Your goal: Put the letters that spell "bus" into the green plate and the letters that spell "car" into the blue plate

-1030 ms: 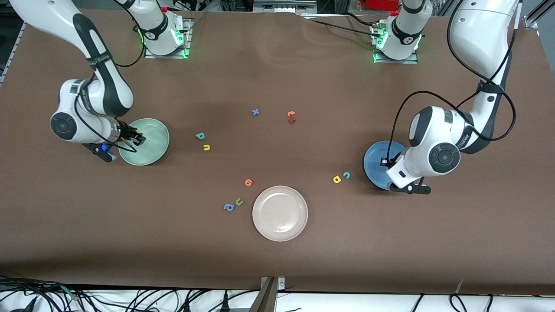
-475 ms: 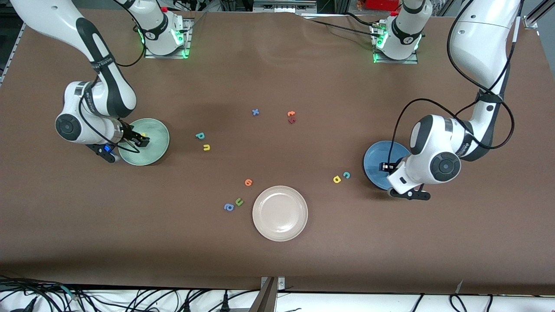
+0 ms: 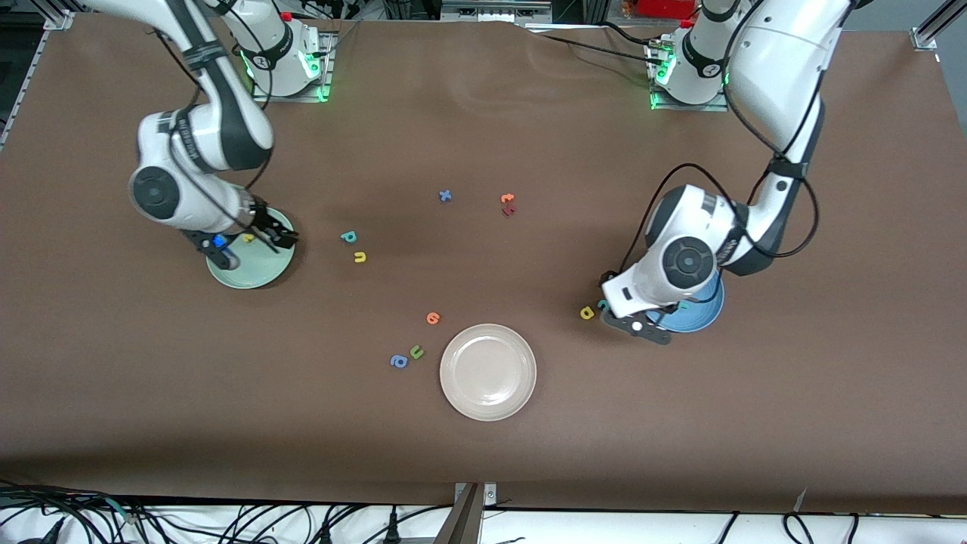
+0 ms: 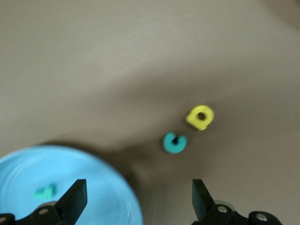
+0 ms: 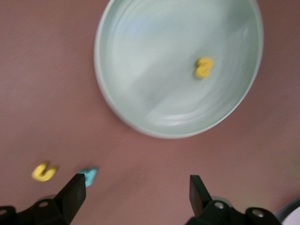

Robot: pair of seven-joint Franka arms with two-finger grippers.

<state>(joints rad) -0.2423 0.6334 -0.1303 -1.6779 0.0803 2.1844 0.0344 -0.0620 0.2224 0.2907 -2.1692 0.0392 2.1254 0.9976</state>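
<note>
Yellow foam, the s point(image 5: 204, 67), lies alone in the green plate point(image 3: 266, 273), and a teal r point(image 4: 45, 191) lies in the blue plate point(image 3: 699, 317); the other four task letters are on the cloth. The teal c point(image 4: 175, 142) and yellow a point(image 3: 587, 312) sit just beside the blue plate toward the table's middle, close together, almost touching. The left gripper point(image 4: 138, 201) hangs over that spot, jaws wide apart and empty. Coming down on the c, I reckon a finger could clip the a and flick it off, or pinch both at once. The teal b point(image 3: 348, 236) and yellow u point(image 3: 359, 258) lie near each other, well apart from the green plate; the right gripper point(image 5: 133, 197) hovers over that plate's rim, jaws spread, holding nothing. A green u point(image 3: 416, 351) and blue a point(image 3: 398, 362) lie near the beige plate point(image 3: 488, 372), and picking by shape alone would grab the wrong ones.
</note>
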